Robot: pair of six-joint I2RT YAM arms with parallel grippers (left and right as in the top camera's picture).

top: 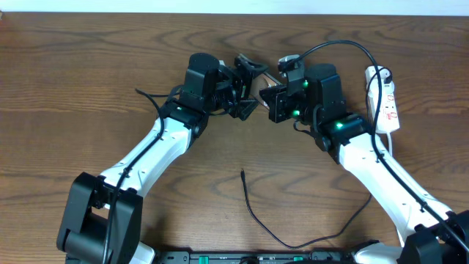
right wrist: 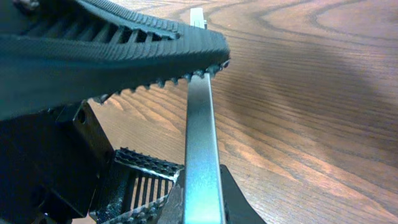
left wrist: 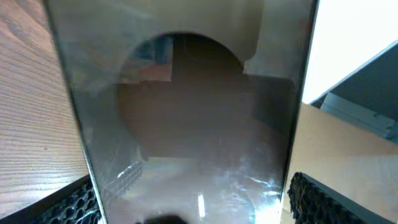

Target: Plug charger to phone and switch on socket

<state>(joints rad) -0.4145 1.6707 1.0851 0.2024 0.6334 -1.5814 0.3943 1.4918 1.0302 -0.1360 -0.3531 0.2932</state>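
Observation:
The phone (top: 267, 89) is held up off the table between my two grippers at the back centre. In the left wrist view its glossy brown-grey face (left wrist: 193, 124) fills the frame. My left gripper (left wrist: 193, 202) is open, with a finger on either side of it; it also shows in the overhead view (top: 249, 86). My right gripper (right wrist: 202, 202) is shut across the phone's thin silver edge (right wrist: 200, 137); in the overhead view it is right of the phone (top: 278, 99). The charger cable (top: 265, 226) lies loose on the table, its plug tip (top: 242, 173) in front. The white socket (top: 387, 99) lies at the right.
Wooden table (top: 88, 66) all round. A thick black robot cable (top: 337, 45) arcs over the right arm toward the socket. The charger runs from its tip down to the front edge and back up under the right arm (top: 381, 172).

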